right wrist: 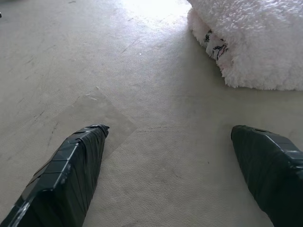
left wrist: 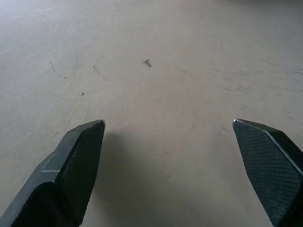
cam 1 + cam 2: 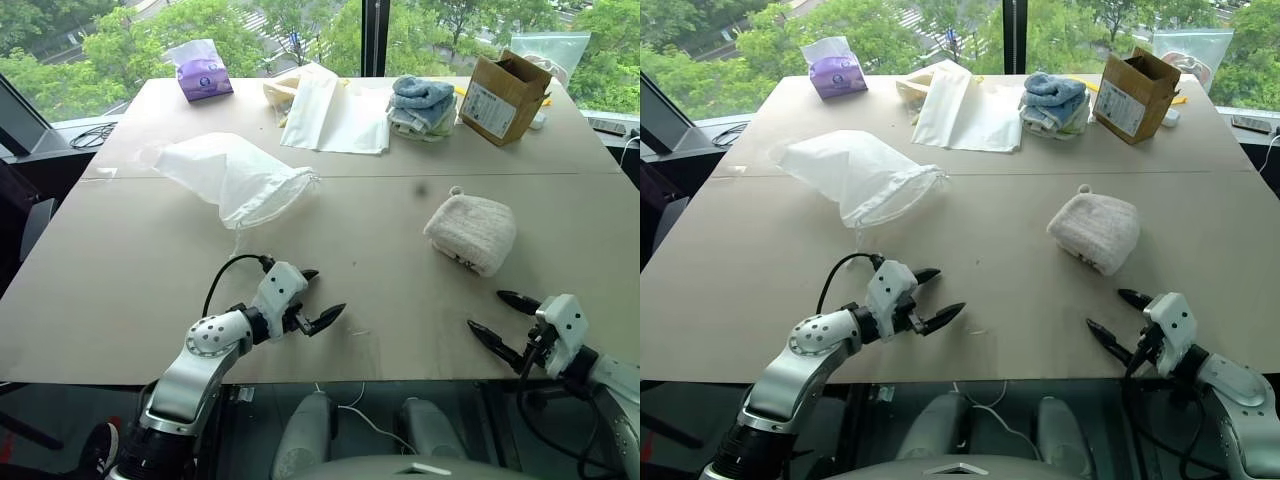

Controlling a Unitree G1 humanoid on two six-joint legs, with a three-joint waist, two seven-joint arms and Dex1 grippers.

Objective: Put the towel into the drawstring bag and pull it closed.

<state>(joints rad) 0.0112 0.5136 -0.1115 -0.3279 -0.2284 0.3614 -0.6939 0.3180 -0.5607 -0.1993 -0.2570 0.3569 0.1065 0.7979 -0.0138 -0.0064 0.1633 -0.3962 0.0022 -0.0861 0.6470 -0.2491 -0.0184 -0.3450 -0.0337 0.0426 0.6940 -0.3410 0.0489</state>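
Fluffy cream terry, the towel [image 3: 471, 232] is sat untouched on the table [image 3: 120, 290] just ahead of the right gripper [image 3: 507, 320], well apart from the drawstring bag [image 3: 236, 178] beyond the left gripper [image 3: 318, 297], both jaws spread wide and empty, probably readied for a first grab.

Bare table [image 3: 380, 290] between grippers and towel [image 3: 472, 232]; unobstructed.

Towel [image 1: 255, 42] cut off at the right wrist view's edge.
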